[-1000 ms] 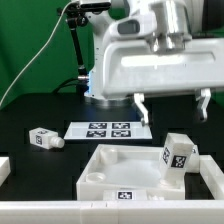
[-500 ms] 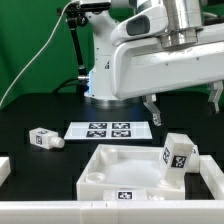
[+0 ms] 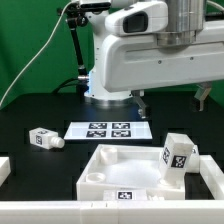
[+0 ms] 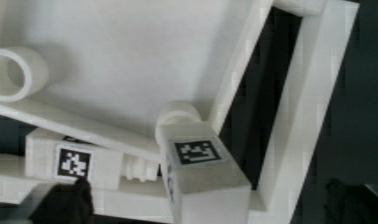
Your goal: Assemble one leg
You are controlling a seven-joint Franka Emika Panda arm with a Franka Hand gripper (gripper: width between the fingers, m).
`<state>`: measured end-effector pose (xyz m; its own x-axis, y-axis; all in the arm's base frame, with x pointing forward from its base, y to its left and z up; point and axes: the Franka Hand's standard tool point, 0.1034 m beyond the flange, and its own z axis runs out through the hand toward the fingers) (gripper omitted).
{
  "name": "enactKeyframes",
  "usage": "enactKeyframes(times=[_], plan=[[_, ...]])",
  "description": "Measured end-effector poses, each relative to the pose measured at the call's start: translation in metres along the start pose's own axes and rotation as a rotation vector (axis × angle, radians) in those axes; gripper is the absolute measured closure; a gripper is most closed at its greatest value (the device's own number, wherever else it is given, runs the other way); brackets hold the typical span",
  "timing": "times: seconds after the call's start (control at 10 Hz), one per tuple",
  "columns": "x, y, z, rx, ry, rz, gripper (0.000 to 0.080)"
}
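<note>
Gripper point(image 3: 172, 108) is shifting back toward the exterior view's left, fingers spread wide, holding nothing. Stubby white tagged leg point(image 3: 178, 155) is leaning against the panel point(image 3: 100, 165) edge.

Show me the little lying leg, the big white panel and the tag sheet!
lying leg point(image 3: 45, 138), exterior view, its middle.
white panel point(image 3: 122, 165), exterior view, bare inner floor.
marker board point(image 3: 105, 129), exterior view, its middle.

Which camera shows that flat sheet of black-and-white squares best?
The exterior view: the marker board lies whole on the table, behind the panel. The wrist view shows none of it, only the panel and a tagged leg up close.
</note>
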<state>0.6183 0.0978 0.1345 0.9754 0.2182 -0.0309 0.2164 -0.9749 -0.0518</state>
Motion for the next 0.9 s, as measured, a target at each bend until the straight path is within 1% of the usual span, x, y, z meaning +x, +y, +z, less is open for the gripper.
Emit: enactKeyframes(times=[0.2,0.3,0.4,0.5,0.7,0.9], plan=[[0.000,-0.002,0.002,-0.001,-0.002,0.003,0.0151],[0.005,-0.007,0.007,-0.010,0.000,0.008,0.0151],[0.012,-0.010,0.010,-0.013,0.005,-0.001,0.0151],[0.016,-0.010,0.013,-0.013,0.011,0.000,0.0151],[0.018,-0.008,0.029,-0.011,0.019,0.005,0.0151],[0.019,-0.002,0.042,-0.015,0.028,0.002,0.0151]])
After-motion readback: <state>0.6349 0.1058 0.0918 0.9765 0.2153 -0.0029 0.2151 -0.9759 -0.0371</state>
